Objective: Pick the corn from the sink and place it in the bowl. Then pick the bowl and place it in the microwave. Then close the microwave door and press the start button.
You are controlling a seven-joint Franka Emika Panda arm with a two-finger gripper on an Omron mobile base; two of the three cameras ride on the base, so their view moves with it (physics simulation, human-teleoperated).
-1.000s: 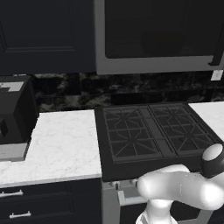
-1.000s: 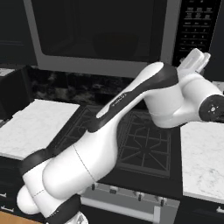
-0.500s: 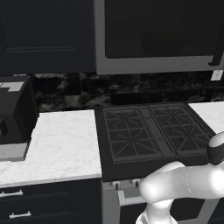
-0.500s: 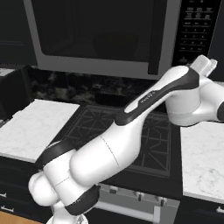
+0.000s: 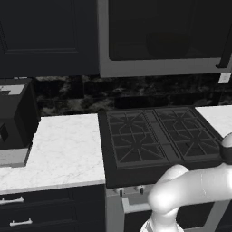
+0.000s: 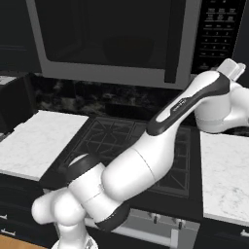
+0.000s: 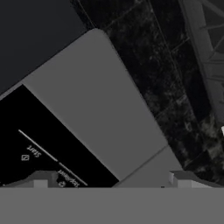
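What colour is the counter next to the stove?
The counter is white marble with faint grey veins. The left base view shows it best, left of the black stove.

The left base view looks forward and down from behind the arm's left side over the white marble counter (image 5: pixel 63 149) and the black gas cooktop with its cast grates (image 5: pixel 154 136), with the wide dark microwave in a grey frame (image 5: pixel 158 68) above. The right base view faces the same cooktop (image 6: pixel 116 138), counter (image 6: pixel 39 141) and microwave (image 6: pixel 112 73) from the right, nearer. The hand view sits very close to the microwave's grey lower corner (image 7: pixel 96 109), rolled sideways.
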